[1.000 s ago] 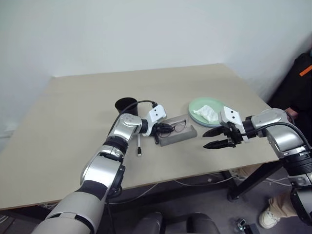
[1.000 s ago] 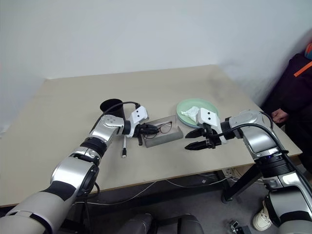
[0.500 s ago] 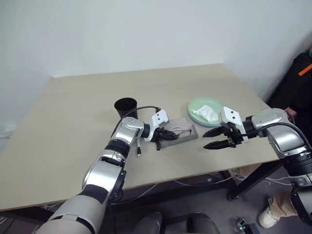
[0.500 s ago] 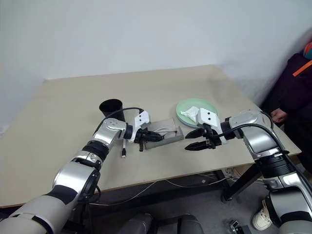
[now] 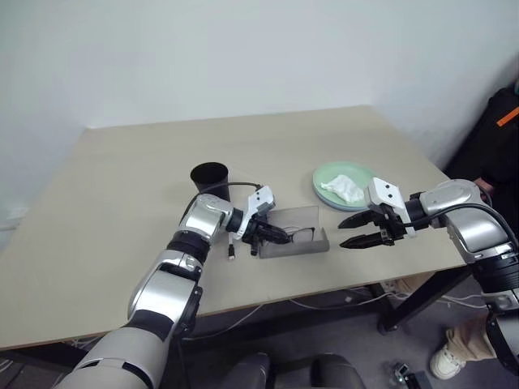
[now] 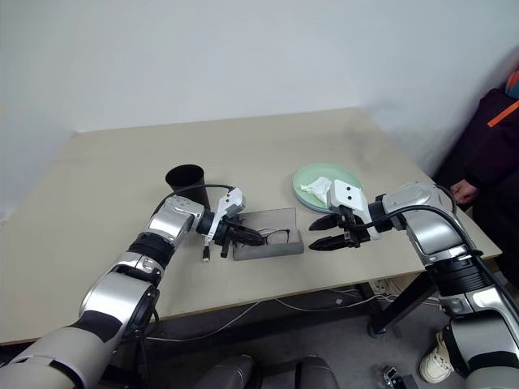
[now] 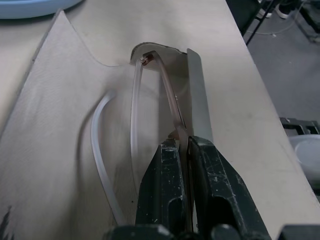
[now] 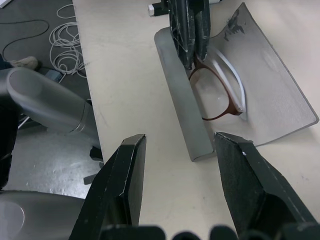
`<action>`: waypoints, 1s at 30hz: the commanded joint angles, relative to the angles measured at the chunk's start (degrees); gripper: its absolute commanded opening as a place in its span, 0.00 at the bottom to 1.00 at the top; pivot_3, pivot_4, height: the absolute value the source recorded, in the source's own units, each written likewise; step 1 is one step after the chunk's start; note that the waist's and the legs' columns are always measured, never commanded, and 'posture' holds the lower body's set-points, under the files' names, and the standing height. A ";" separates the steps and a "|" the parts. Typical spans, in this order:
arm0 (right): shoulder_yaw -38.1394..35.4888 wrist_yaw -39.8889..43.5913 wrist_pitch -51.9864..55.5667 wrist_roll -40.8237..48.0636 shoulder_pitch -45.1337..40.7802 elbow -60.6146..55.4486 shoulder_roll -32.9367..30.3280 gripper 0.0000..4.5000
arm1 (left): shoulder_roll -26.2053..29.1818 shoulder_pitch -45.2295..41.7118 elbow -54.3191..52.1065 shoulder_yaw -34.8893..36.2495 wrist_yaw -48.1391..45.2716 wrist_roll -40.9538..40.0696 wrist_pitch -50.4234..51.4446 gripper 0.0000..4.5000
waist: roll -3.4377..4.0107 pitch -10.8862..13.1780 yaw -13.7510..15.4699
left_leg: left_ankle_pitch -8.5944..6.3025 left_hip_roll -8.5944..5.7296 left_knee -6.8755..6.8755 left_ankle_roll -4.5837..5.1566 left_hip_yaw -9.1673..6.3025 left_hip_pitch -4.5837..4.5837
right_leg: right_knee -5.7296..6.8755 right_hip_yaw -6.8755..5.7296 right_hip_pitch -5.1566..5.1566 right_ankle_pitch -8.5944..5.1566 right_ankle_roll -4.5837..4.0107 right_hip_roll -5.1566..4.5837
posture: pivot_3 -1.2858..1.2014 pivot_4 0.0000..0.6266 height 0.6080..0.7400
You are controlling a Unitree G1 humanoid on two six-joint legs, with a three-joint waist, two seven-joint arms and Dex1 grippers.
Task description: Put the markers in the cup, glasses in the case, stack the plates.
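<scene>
Glasses lie inside the open case, and we take that grey case as our landmark for the rest. We see a thin reddish-brown wire frame with rounded clear lenses; one pale, see-through temple arm curves away across the case's felt lining. The case has its lid raised at the back and a low front wall, with the glasses resting in the tray between the two.

Our left tool reaches into the case from its left end. Its two black fingers are pressed nearly together, pinching the thin frame of the glasses at one end, right against the case's front wall.

Our right tool hangs just off the case's right end, apart from it, its fingers spread wide with nothing between them.

Behind the case and to its left stands the black cup, upright on the pale surface. A slim white marker with dark ends lies just left of the case, beside our left tool. Behind the case to its right sits the mint green plate, with a crumpled white tissue on it. In the left wrist view, the rim of a light blue plate shows just beyond the case's lid.
</scene>
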 commanded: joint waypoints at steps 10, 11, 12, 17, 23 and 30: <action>-0.80 0.15 -1.27 0.14 -1.61 0.41 0.13 0.52 | 0.37 0.03 -2.73 0.04 5.64 0.40 -5.42 0.47 | 0.00 0.00 0.10 | 0.00 0.00 0.02 0.00 0.00 0.01 | 0.00 0.01 0.02 0.00 0.00 -0.01 | 0.52 0.00 1.00; -0.76 0.15 -1.33 0.12 -1.64 0.46 0.19 0.52 | 0.54 -0.40 -3.10 0.41 5.98 0.04 -5.81 0.56 | 0.00 0.00 0.10 | 0.00 0.00 0.02 0.00 0.00 0.01 | 0.00 0.01 0.03 0.00 0.00 -0.01 | 0.52 0.00 1.00; -0.71 0.16 -1.38 0.11 -1.67 0.51 0.26 0.52 | 0.76 -0.79 -3.55 0.73 5.89 -0.37 -5.92 0.64 | 0.00 0.00 0.10 | 0.00 0.00 0.02 0.00 0.00 0.01 | 0.00 0.01 0.02 0.00 0.00 -0.01 | 0.52 0.00 1.00; -0.59 0.17 -1.60 -0.01 -1.94 0.89 0.66 0.52 | 1.58 -2.14 -6.19 2.00 2.92 -3.23 -2.32 0.70 | 0.00 0.00 0.06 | 0.00 0.00 0.01 0.00 0.01 0.00 | 0.00 0.01 -0.01 0.00 0.00 0.00 | 0.52 0.00 1.00; -0.38 0.15 -1.98 -0.27 -2.50 1.56 1.33 0.52 | 2.20 -2.34 -9.53 2.35 1.94 -4.99 -0.86 0.70 | 0.00 0.00 0.06 | 0.00 0.00 0.01 0.00 0.01 0.01 | 0.00 0.01 0.01 0.00 0.00 0.00 | 0.52 0.00 1.00; -0.36 0.10 -2.13 -0.47 -2.62 1.79 1.62 0.52 | 1.13 -6.73 -0.83 5.02 14.28 -3.41 -11.21 0.70 | 0.00 0.00 0.13 | 0.00 0.00 0.05 0.00 -0.01 0.01 | 0.00 0.00 0.02 0.01 0.00 0.00 | 0.52 0.00 1.00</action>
